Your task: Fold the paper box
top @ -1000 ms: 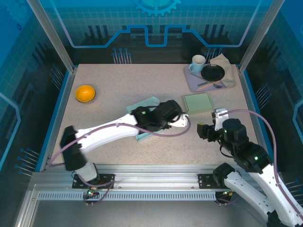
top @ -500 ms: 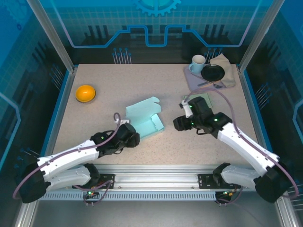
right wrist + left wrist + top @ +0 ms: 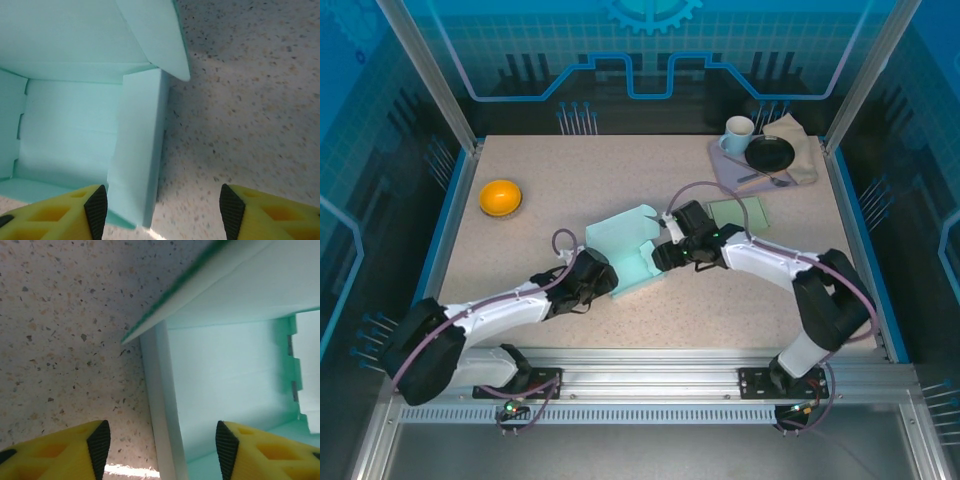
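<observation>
- Paper box (image 3: 625,250), one, mint green and partly folded with flaps raised, lay near the middle of the single speckled table (image 3: 570,170).
- Two arms reached to it, the left arm (image 3: 500,315) at its near side and the right arm (image 3: 770,262) at its right side.
- Left gripper (image 3: 162,450) stood open, jaws either side of a box wall and gripping nothing.
- Right gripper (image 3: 162,207) likewise gaped over a wall, holding nothing.
- One tray (image 3: 720,165) sat in the far right corner.
- One flat green sheet (image 3: 740,212) lay beside the box.
- One orange bowl (image 3: 501,196) sat far left.
- One mug (image 3: 739,130) stood on the tray.
</observation>
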`<action>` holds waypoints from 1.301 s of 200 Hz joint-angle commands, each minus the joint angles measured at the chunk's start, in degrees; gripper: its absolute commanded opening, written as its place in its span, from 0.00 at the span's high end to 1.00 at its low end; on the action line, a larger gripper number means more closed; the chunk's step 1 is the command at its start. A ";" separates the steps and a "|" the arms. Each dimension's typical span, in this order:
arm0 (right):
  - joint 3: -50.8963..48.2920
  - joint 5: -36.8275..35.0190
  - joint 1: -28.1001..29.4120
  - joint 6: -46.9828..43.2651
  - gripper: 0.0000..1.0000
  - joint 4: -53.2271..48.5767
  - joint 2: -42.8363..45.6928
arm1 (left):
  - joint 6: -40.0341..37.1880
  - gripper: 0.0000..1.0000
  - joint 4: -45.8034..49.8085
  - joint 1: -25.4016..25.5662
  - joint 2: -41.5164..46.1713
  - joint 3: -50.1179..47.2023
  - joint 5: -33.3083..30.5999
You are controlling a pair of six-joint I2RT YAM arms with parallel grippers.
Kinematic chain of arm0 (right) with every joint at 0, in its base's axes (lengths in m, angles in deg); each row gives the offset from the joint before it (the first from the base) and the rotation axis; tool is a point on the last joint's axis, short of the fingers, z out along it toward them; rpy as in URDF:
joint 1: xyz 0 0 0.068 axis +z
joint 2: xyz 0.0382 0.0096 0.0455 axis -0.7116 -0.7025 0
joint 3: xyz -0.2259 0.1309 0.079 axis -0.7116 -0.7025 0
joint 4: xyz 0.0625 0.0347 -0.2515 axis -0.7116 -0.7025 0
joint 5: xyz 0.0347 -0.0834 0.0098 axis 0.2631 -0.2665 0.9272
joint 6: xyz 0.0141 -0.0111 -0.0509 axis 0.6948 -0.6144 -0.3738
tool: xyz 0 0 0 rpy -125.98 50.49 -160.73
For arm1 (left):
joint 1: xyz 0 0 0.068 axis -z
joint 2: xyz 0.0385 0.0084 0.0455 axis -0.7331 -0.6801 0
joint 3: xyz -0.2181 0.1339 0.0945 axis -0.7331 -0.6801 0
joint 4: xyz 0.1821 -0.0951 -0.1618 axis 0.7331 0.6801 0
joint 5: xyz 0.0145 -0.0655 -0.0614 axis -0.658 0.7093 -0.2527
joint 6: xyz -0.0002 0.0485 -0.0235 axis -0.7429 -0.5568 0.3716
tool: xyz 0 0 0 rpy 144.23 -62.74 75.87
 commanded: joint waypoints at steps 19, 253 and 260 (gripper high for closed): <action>3.04 3.04 0.47 -1.03 0.39 4.88 -6.02 | 0.95 0.46 -4.65 -1.13 -4.39 1.49 -0.35; -5.90 11.03 -0.89 3.53 0.43 7.20 1.45 | 5.35 0.58 5.03 9.42 -13.25 4.75 -16.38; -5.10 11.82 -1.15 2.88 0.42 5.61 1.79 | 5.30 0.58 5.05 9.49 -13.53 4.83 -16.42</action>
